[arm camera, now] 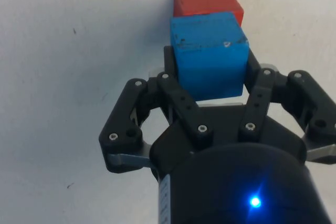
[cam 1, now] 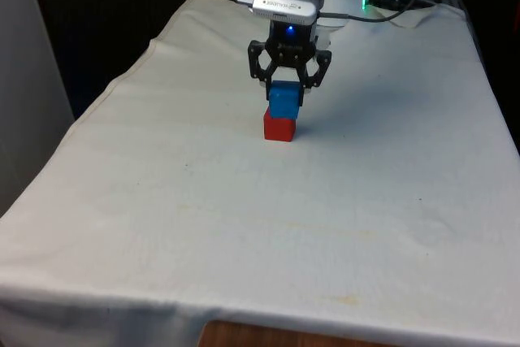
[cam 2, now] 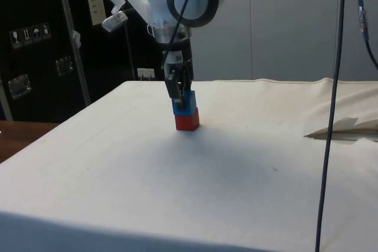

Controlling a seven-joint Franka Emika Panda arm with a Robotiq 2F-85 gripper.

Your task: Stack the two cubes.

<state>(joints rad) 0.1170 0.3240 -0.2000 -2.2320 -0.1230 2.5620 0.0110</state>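
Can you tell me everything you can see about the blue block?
The blue cube is a small solid block with flat, slightly scuffed faces and sharp edges. It sits upright on top of the red cube, touching it, a little off-centre. The black gripper is closed on its sides. Only the red cube stands on the white cloth.
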